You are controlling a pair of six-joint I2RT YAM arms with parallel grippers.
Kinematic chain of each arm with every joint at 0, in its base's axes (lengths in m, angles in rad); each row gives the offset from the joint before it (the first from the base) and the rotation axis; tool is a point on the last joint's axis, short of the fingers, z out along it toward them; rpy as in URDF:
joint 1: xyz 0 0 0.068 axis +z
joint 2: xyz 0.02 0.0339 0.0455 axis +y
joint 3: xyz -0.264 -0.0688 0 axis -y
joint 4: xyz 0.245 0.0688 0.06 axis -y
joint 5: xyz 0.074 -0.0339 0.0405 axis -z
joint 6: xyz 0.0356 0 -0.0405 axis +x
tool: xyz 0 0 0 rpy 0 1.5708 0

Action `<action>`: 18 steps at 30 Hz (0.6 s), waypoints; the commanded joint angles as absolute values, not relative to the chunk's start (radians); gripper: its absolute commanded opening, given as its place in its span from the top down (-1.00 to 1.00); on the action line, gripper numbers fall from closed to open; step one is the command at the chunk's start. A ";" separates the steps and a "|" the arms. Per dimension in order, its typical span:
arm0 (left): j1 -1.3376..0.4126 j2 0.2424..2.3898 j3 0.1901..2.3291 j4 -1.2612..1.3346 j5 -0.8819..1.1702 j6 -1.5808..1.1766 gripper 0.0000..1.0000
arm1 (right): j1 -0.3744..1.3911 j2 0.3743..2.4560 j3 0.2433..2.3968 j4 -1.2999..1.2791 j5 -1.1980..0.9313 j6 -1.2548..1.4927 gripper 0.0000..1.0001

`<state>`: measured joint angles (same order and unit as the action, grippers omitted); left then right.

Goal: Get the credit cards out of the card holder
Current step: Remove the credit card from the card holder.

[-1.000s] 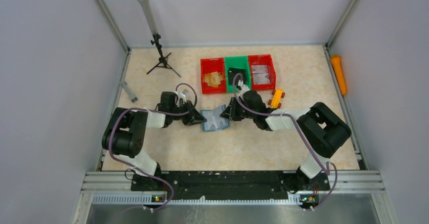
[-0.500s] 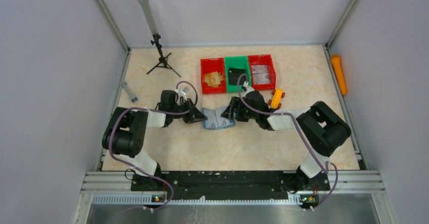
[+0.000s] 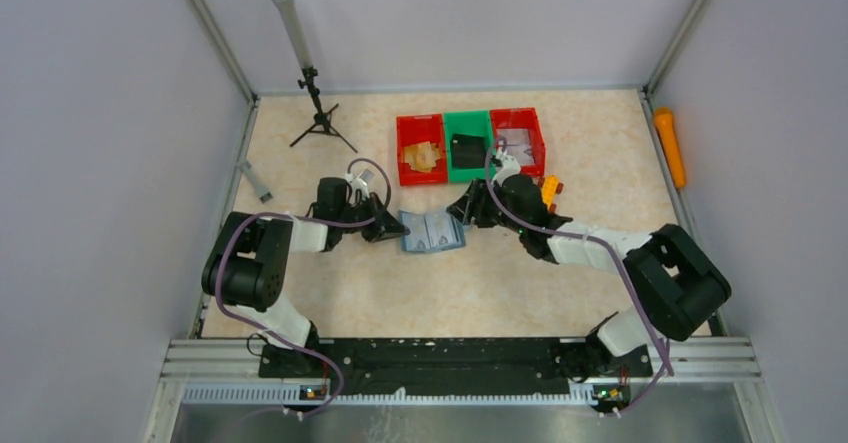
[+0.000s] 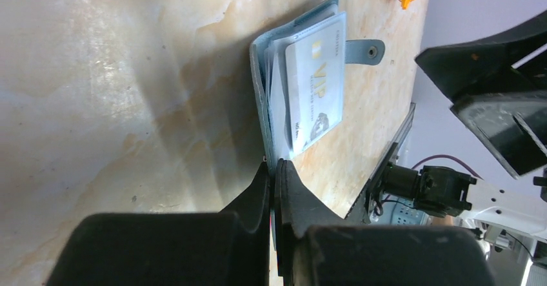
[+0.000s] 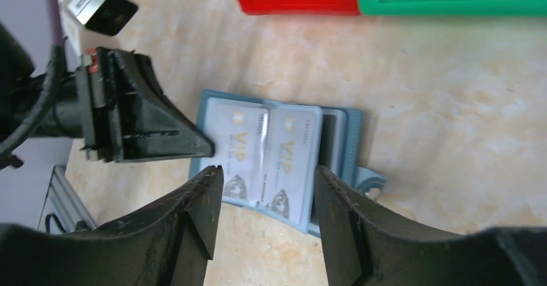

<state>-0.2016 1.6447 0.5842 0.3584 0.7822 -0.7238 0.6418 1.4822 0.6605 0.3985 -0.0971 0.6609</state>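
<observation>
The slate-teal card holder (image 3: 432,231) lies open on the table, its closure tab (image 4: 364,50) pointing right. Two pale "VIP" cards (image 5: 242,150) (image 5: 290,157) sit in its inner pockets. My left gripper (image 3: 400,229) is shut on the holder's left edge, and in the left wrist view (image 4: 276,166) the jaws pinch that edge. My right gripper (image 3: 468,211) is open and empty. It hovers just above the holder's right side, and in the right wrist view (image 5: 268,179) the fingers straddle the cards without touching them.
Three bins stand behind the holder: red (image 3: 420,149), green (image 3: 468,146) holding a black object, and red (image 3: 518,142). A yellow toy (image 3: 546,191) lies by my right arm. An orange cylinder (image 3: 668,145) lies at the right wall. A black tripod (image 3: 320,118) stands at the back left.
My right gripper has drawn back up and to the right, off the holder, with its arm swung outward. The holder now lies flatter and more open. My left gripper still holds its edge.
</observation>
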 commanded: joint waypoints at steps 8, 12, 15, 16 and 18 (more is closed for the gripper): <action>-0.199 1.647 0.612 0.324 0.752 -0.667 0.92 | 0.695 1.705 0.794 0.433 -0.276 0.634 0.22; -0.199 1.659 0.615 0.328 0.762 -0.670 0.81 | 0.693 1.753 0.837 0.354 -0.247 0.636 0.33; -0.201 1.678 0.621 0.333 0.777 -0.677 0.56 | 0.693 1.765 0.840 0.348 -0.242 0.641 0.34; -0.201 1.689 0.622 0.339 0.787 -0.682 0.50 | 0.693 1.768 0.843 0.343 -0.238 0.640 0.35; -0.202 1.704 0.623 0.357 0.802 -0.694 0.35 | 0.694 1.774 0.850 0.328 -0.232 0.640 0.36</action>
